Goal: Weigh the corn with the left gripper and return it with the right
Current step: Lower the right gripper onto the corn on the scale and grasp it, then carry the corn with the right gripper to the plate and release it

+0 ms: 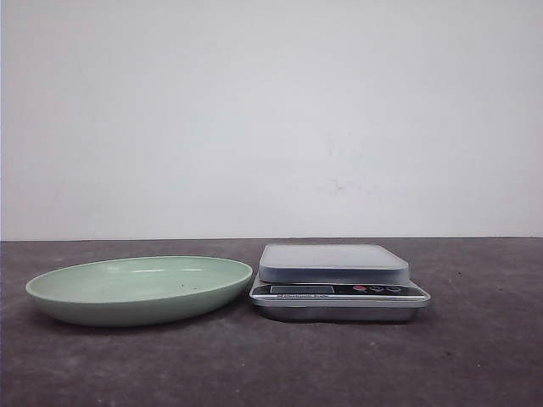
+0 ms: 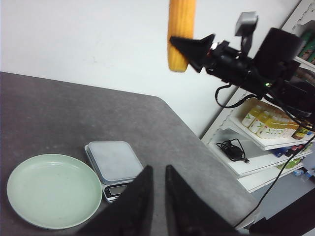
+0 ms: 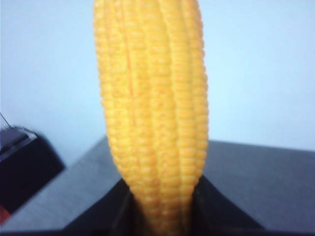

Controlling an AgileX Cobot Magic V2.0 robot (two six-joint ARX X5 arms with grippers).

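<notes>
The corn [image 3: 152,113], a yellow-orange ridged cob, stands upright between the fingers of my right gripper [image 3: 160,196], which is shut on its lower end. The left wrist view shows that same corn [image 2: 181,34] held high in the air by the right gripper [image 2: 186,49], well above the table. My left gripper [image 2: 157,169] hovers over the table's near edge, its fingers nearly together with nothing between them. The silver scale [image 1: 333,263] has a bare platform [image 2: 113,160]. Neither gripper shows in the front view.
A pale green plate [image 1: 140,288] lies empty just left of the scale, also seen as the plate [image 2: 51,189] from above. Beyond the table's right edge stands a white shelf [image 2: 256,147] with bottles [image 2: 266,123] and a black cable [image 2: 234,150].
</notes>
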